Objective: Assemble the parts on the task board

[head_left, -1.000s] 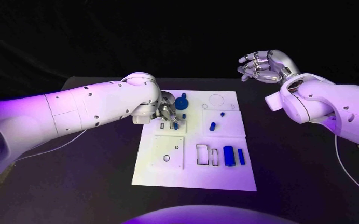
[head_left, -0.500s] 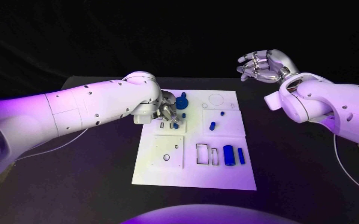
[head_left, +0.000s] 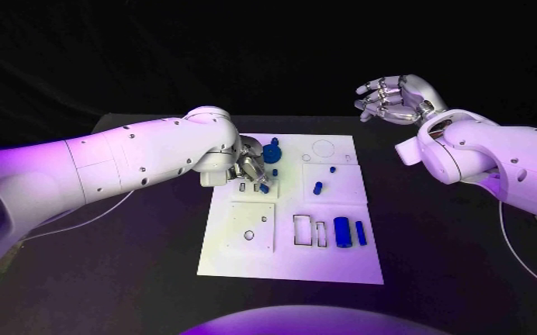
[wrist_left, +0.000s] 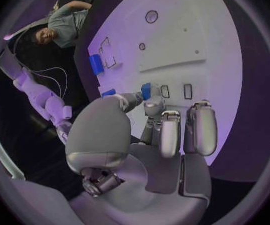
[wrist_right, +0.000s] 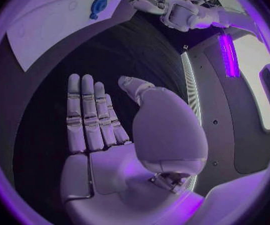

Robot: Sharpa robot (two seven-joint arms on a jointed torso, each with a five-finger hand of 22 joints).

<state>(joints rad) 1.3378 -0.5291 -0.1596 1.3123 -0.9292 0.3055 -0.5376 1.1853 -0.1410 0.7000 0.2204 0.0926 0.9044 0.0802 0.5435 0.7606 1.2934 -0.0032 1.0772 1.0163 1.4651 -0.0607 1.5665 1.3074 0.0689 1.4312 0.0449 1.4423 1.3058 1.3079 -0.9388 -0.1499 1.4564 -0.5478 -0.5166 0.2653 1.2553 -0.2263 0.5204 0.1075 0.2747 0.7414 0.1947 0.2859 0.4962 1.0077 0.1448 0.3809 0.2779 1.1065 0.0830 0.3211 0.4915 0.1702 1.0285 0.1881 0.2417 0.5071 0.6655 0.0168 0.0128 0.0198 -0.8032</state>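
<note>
Insertion step, as I read it: left hand (wrist_left: 149, 130) is low over the far-left section of the task board (head_left: 336, 265), pinching a small blue part (wrist_left: 146, 90) between thumb and fingertips, just beside two narrow slots (wrist_left: 176, 91) cut in the plate. Head view puts the part (head_left: 264, 187) at the fingertips, close to the board surface; whether it touches, I cannot tell. Right hand (head_left: 394, 98) hangs raised beyond the board's far right corner, released, fingers apart, holding nothing. Other blue parts (head_left: 349, 233) lie beside the empty near-right recesses. To do this well I would square the part's long side to its slot before lowering, descend slowly, and let go only once it seats flush.
</note>
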